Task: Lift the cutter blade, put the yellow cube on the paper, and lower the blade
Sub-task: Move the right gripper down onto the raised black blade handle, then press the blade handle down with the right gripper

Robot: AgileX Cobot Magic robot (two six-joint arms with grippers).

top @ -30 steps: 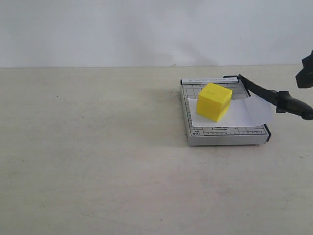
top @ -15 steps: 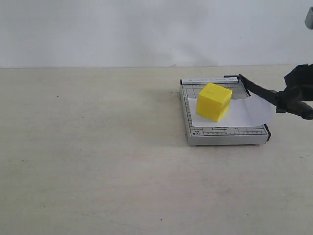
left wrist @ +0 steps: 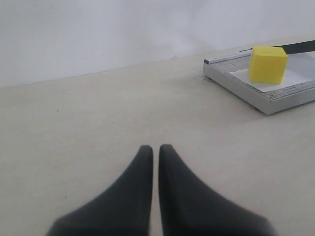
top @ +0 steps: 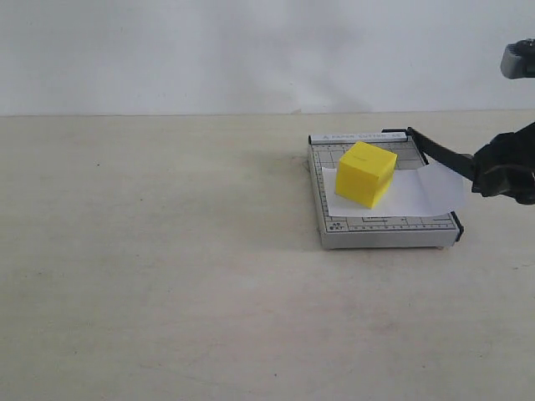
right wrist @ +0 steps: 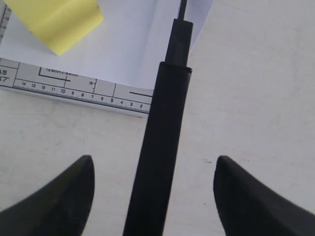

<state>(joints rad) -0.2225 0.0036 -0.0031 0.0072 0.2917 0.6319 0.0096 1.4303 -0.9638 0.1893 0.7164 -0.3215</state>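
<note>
The yellow cube [top: 365, 173] [left wrist: 267, 64] [right wrist: 54, 19] rests on the white paper [top: 414, 194] [right wrist: 133, 44], which lies on the grey trimmer base [top: 384, 232] [right wrist: 74, 88]. The cutter blade [top: 441, 154] is raised at a slant, its thick black handle [right wrist: 162, 147] reaching out past the base's right side. My right gripper [top: 506, 171] [right wrist: 153, 160] is open and straddles the handle, with a gap on each side of it. My left gripper [left wrist: 155, 147] is shut on nothing above bare table, well away from the trimmer; the exterior view does not show it.
The trimmer [left wrist: 256, 96] sits at the table's right rear, near a pale wall. Beige tabletop [top: 167, 251] stretches to the left and front of it.
My right gripper has come down from the upper right edge of the exterior view onto the blade handle. Cube, paper and blade have not moved.
</note>
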